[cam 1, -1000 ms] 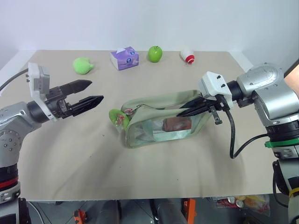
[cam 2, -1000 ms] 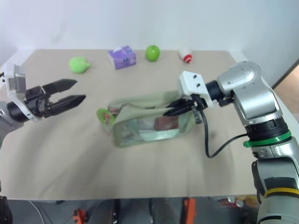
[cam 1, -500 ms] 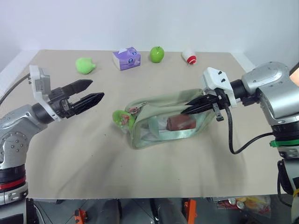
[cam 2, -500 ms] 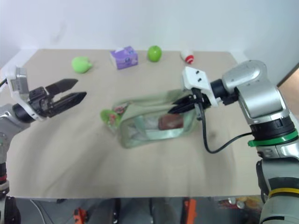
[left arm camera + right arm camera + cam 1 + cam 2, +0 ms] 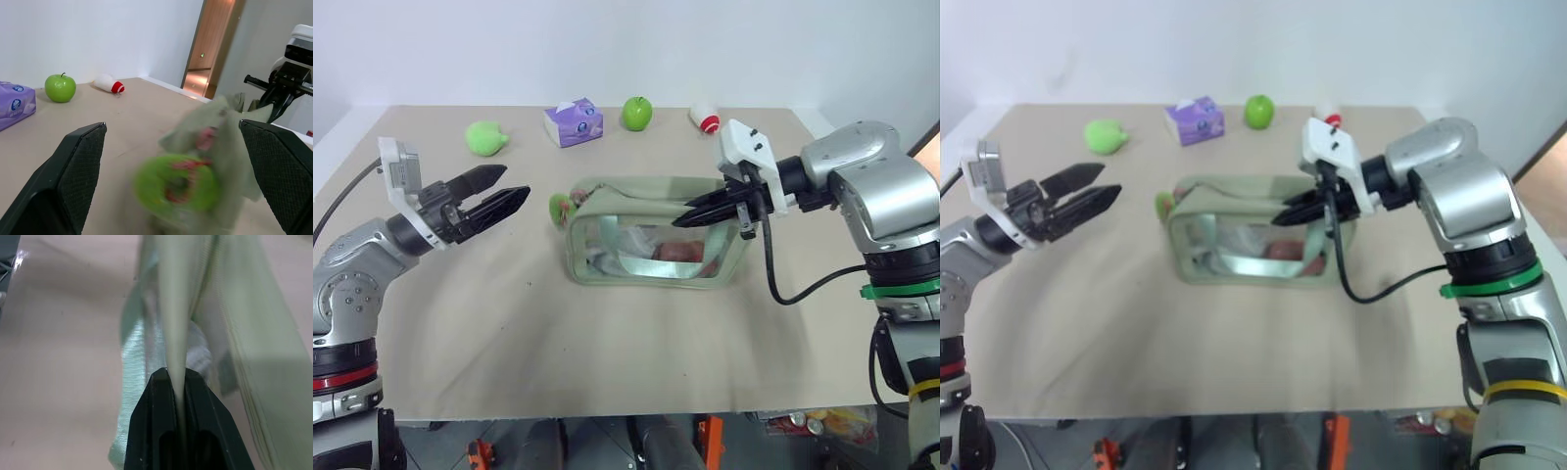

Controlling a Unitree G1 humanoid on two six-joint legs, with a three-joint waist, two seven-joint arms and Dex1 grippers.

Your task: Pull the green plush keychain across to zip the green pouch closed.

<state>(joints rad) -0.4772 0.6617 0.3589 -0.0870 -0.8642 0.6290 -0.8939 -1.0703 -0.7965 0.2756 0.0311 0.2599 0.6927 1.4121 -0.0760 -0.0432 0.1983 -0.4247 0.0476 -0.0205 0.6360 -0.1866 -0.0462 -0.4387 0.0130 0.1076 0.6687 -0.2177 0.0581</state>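
Zip not started yet. The right gripper (image 5: pixel 683 219) is pinching a strip of the green pouch (image 5: pixel 651 247) at its top, holding it upright on the table (image 5: pixel 607 343). The left gripper (image 5: pixel 499 193) is hanging wide open and empty, near the green plush keychain (image 5: pixel 560 208) at the pouch's left end; grasp and pull across are remaining.

A beige surface (image 5: pixel 607 352) carries everything. The green pouch (image 5: pixel 656 245) stands upright near its middle. Along the far edge, left to right, lie a light-green plush toy (image 5: pixel 485 137), a purple tissue box (image 5: pixel 574 122), a green apple (image 5: pixel 637 113) and a small white-and-red object (image 5: pixel 706 118).
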